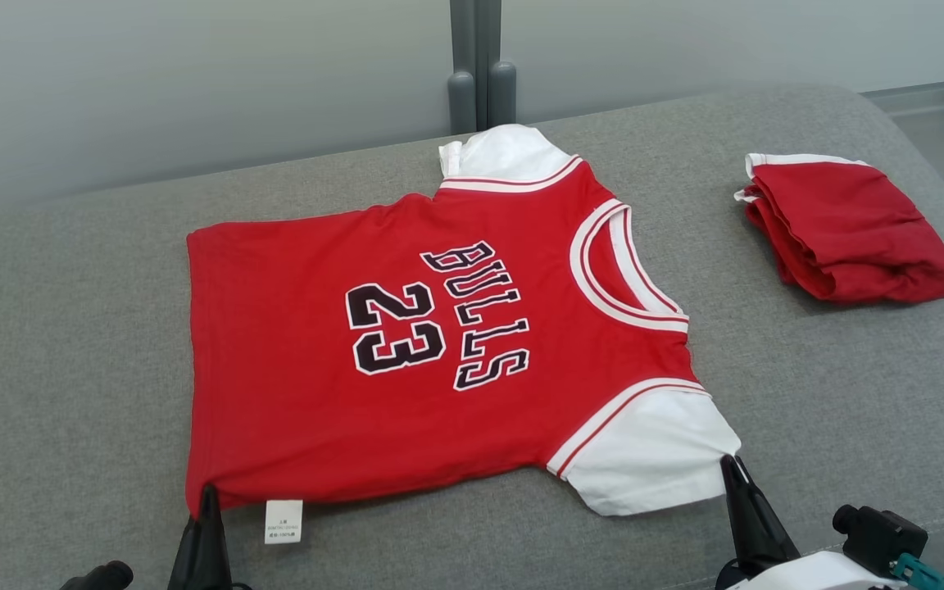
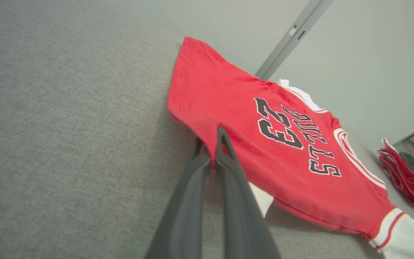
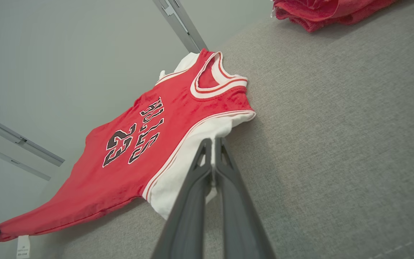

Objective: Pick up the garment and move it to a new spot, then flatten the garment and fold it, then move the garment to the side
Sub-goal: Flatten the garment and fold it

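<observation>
Pinching the near hem corner of the red jersey [image 1: 439,344], the left gripper [image 1: 210,490] has both dark fingers pressed together on it, and the left wrist view shows red cloth caught between the tips. The right gripper [image 1: 730,463] is clamped the same way on the edge of the near white sleeve [image 1: 660,459], with white cloth between its tips in the right wrist view. Both grippers sit at the jersey's near edge, left at the hem end, right at the shoulder end.

A white care label [image 1: 283,520] sticks out from the near side seam just beside the left gripper. The jersey is spread out print side up on the grey fabric surface [image 1: 70,344], roughly central, hem toward the robot's left and neck opening [image 1: 628,270] toward its right. The "BULLS 23" lettering [image 1: 439,315] is black with white outline. In the left wrist view the near edge looks slightly raised, with shadow under it.

The far white sleeve [image 1: 505,156] lies at the back edge, near a grey post [image 1: 480,74]. A folded red garment [image 1: 849,233] with white trim sits well apart at the far right. A pale wall [image 1: 193,82] is behind.
</observation>
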